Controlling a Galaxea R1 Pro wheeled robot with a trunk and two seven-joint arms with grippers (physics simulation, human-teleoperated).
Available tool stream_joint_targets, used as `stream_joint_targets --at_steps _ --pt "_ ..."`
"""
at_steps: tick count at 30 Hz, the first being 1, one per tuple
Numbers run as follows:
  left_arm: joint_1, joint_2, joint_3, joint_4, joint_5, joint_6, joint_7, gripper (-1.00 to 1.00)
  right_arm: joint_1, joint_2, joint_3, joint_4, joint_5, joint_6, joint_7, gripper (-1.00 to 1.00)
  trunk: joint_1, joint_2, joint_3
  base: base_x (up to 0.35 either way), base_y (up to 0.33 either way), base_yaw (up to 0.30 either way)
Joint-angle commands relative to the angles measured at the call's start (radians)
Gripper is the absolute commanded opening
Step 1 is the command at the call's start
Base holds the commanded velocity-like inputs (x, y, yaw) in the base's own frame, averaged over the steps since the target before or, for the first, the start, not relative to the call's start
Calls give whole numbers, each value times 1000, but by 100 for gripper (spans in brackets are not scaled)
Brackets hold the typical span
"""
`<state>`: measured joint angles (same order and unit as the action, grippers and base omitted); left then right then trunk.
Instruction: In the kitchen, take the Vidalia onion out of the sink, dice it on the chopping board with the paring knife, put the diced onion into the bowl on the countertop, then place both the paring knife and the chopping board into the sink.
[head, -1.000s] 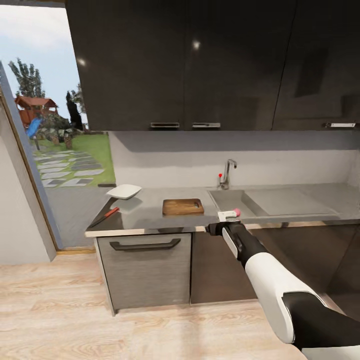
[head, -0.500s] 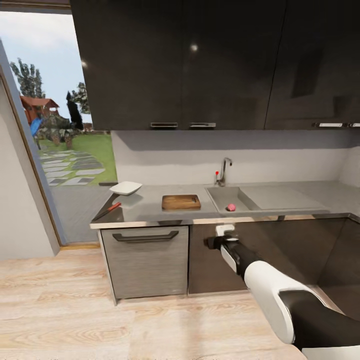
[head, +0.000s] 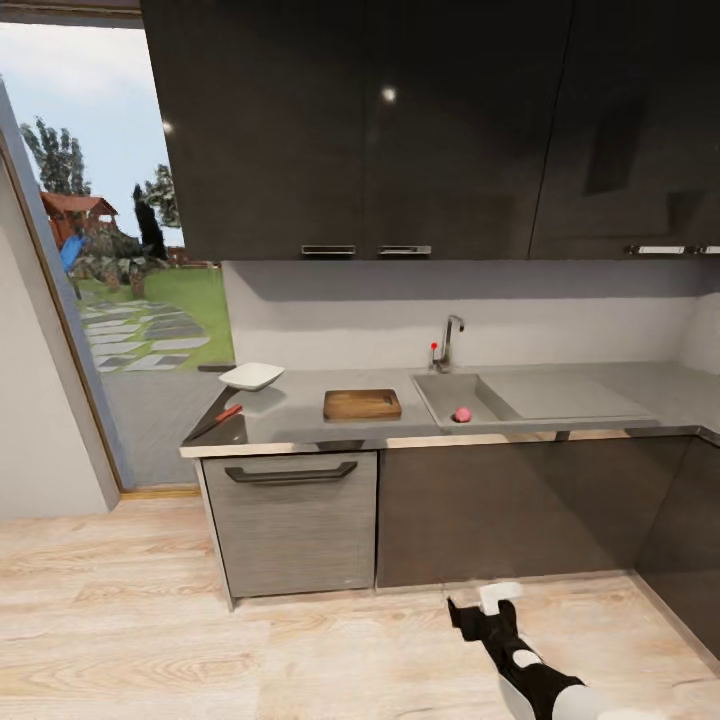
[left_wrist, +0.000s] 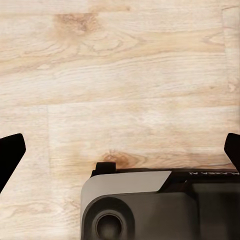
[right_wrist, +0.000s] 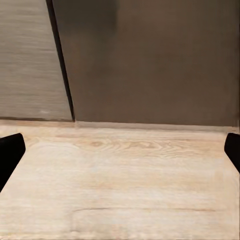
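A pinkish-red onion (head: 462, 414) lies in the grey steel sink (head: 445, 398), with a brown grained chopping board (head: 362, 404) and a white bowl (head: 251, 376) on the grey counter (head: 300, 415) beside it.

On the surface (head: 300, 425), from left to right: paring knife (head: 213, 422) at the left end, bowl (head: 251, 376) just behind it, chopping board (head: 362, 404) in the middle, sink (head: 440, 400) to the right. In the sink, near its front: Vidalia onion (head: 462, 414). Behind the sink: tap (head: 449, 342). Down before the lower cabinets (head: 500, 510), over the floor (head: 250, 650): right gripper (head: 484, 603).
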<state>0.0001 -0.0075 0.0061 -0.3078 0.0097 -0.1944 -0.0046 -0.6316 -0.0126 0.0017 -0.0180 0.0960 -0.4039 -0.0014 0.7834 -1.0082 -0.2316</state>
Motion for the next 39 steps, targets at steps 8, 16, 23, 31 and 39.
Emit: stream_joint_targets --at_steps 8,16,23,31,39 --pt "0 0 3 -2 1 -2 0 100 210 -32 1 2 47 -270 0 100 0 -1 -1 0 0 0" --pt "0 -2 2 -5 0 -2 0 100 389 -29 -5 1 48 -637 -16 100 0 -1 -1 0 0 0" --pt "0 -5 0 -4 0 -72 1 100 398 -26 -8 -2 44 -522 -21 100 0 -1 -1 0 -52 0" --pt "0 -7 -1 1 1 -138 4 100 400 -23 -10 -2 -8 -509 -24 100 0 -1 -1 0 -287 0" --pt "0 -8 -1 35 0 -141 12 100 400 -20 -8 -2 -43 -508 -24 100 0 -1 -1 0 -319 0"
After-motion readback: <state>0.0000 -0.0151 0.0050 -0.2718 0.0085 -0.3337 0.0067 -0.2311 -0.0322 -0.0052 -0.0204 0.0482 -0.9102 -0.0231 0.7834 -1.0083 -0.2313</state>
